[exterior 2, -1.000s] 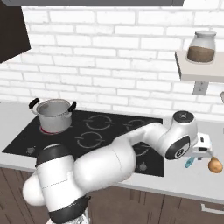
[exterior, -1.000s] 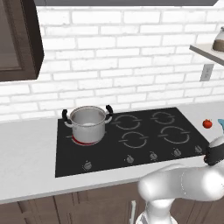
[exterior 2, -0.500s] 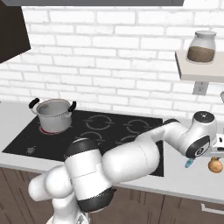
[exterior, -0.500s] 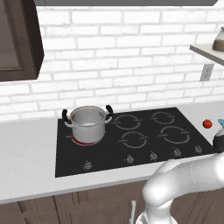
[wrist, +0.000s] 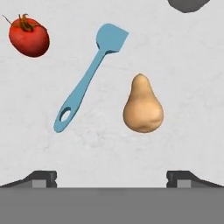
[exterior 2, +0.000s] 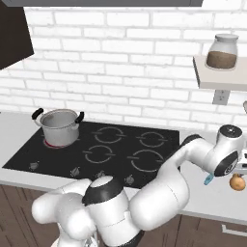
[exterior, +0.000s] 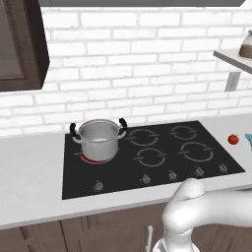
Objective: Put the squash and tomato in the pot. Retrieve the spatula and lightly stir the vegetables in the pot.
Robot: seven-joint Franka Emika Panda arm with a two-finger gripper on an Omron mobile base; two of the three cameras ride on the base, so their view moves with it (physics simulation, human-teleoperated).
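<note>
From above, the hand view takes in the grey counter with my gripper (wrist: 111,178) open, its tips wide apart with nothing between them. The tan squash (wrist: 142,107) lies right of centre. A teal-blue spatula (wrist: 89,76) lies slantwise to its left, blade toward the top. The red tomato (wrist: 29,36) sits at the upper left. All three lie apart from each other. The steel pot (exterior: 98,139) with black handles stands on the cooktop's leftmost burner, far to the left. In the right base view the squash (exterior 2: 237,182) and a bit of spatula (exterior 2: 208,180) show beside the arm's wrist (exterior 2: 226,154).
The black cooktop (exterior 2: 120,149) spans the counter between the pot and the vegetables. A wall shelf (exterior 2: 219,77) with a jar (exterior 2: 226,50) hangs above the right end of the counter. A dark grey shape (wrist: 188,4) lies at the hand view's top edge.
The arm has swung further right, carrying the hand past the cooktop's right edge to above the squash and spatula. The jaws stayed open. Pot and vegetables have not moved.
</note>
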